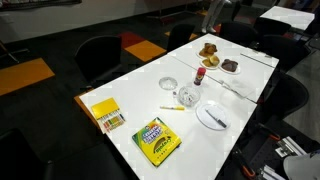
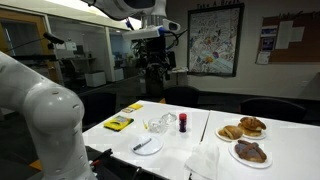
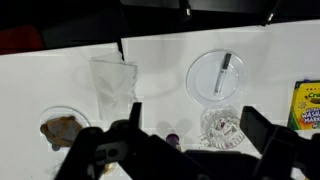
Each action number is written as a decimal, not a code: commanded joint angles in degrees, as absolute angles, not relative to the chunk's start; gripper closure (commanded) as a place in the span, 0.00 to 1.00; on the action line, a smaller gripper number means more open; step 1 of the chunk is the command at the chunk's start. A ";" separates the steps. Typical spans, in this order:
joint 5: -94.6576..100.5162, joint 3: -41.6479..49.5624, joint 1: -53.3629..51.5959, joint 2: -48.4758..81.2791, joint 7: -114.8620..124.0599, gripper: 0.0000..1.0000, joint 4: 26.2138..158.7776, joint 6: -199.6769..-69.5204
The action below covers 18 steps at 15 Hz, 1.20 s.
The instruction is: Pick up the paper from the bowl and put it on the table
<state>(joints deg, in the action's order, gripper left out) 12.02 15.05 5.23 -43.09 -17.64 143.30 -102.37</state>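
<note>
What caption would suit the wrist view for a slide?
Open gripper hovers over the white table, near glass bowl and plate.

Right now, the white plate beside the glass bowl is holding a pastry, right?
Not quite. The white plate beside the glass bowl holds a marker, not a pastry. The wrist view shows it lying across the plate.

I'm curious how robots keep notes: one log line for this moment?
stage: pre-grasp | jaws: open, empty, above bowl | paper: in bowl | table: paper not placed
</note>
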 commanded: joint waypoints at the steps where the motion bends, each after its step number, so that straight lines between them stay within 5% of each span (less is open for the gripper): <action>1: 15.73 16.21 4.27 -37.71 -24.12 0.00 142.39 -108.78; 10: 11.48 18.01 -1.84 -23.20 -45.53 0.00 141.54 -130.83; 18: 5.63 13.18 -2.86 -18.21 -45.48 0.00 139.07 -132.05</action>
<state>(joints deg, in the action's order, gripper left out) 6.55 15.26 -5.01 -18.36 -44.82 139.12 -132.11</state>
